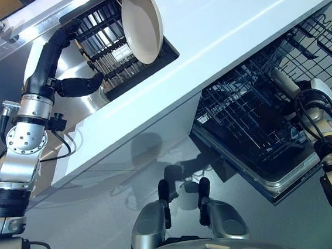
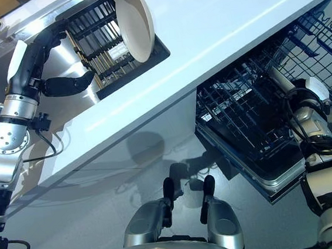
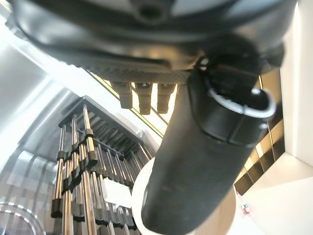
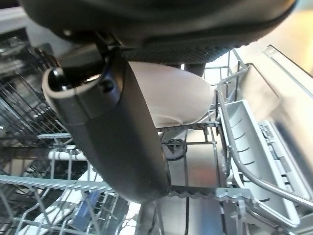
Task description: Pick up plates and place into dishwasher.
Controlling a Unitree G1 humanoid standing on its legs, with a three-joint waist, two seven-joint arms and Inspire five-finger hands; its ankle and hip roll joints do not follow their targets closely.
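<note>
While the left hand (image 1: 71,83) hangs by the drying rack (image 1: 102,45) with fingers relaxed, holding nothing, one plate (image 1: 143,23) stands upright there. The right hand (image 1: 289,86) reaches inside the dishwasher (image 1: 254,122); I cannot tell its fingers' state. A second plate (image 4: 181,100) shows beyond them. Best make sure it is seated between tines before moving on.

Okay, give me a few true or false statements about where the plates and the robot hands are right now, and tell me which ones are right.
1. A cream plate stands on edge in the drying rack by the sink. True.
2. The left robot hand is inside the dishwasher. False: it is at the drying rack.
3. The right robot hand is at a white dish in the dishwasher rack. True, though I cannot tell its fingers' state.
4. The dishwasher is closed. False: its wire rack is pulled out.
</note>
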